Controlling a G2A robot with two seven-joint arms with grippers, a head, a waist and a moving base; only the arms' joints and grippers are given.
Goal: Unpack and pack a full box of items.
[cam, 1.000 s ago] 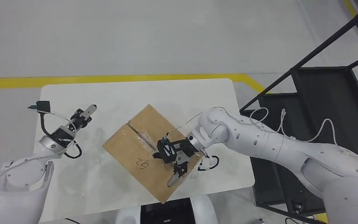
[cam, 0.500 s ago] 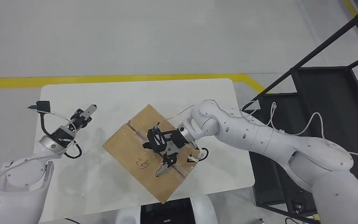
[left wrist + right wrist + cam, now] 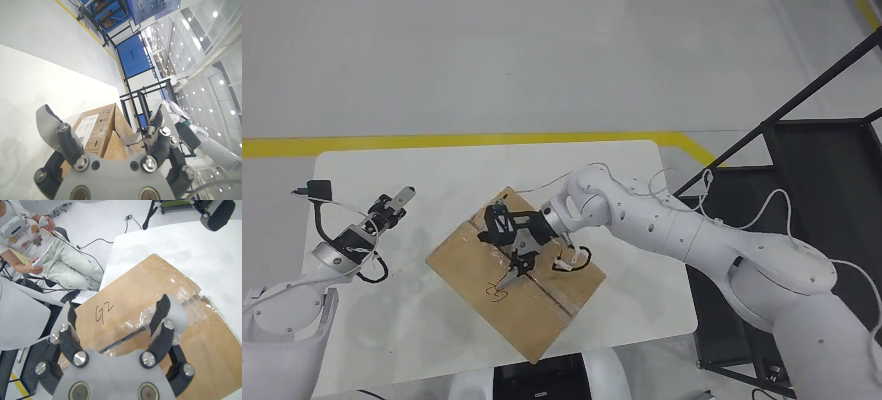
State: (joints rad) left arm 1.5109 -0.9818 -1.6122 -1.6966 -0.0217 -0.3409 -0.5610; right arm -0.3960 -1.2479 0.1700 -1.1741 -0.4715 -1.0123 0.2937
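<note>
A closed cardboard box [image 3: 552, 315] lies at an angle in the middle of the white table [image 3: 442, 170], with "G2" handwritten on top. Clear tape [image 3: 132, 321] covers the centre seam, wrinkled, and a dark gap shows along the seam. My right gripper [image 3: 510, 272] hovers open over the seam near the writing, one finger on each side of the taped line [image 3: 117, 311]. My left gripper [image 3: 397, 203] stands open above the table's left part, apart from the box [image 3: 98, 123]. From there the right gripper [image 3: 136, 138] is seen over a slightly raised flap edge.
A black metal rack [image 3: 802, 200] stands just beyond the table's right edge. Bare table lies behind the box and between it and my left gripper. The box's near corner reaches the table's front edge.
My right gripper has travelled left along the box top, from the near right end of the seam to beside the writing. The left arm has kept still.
</note>
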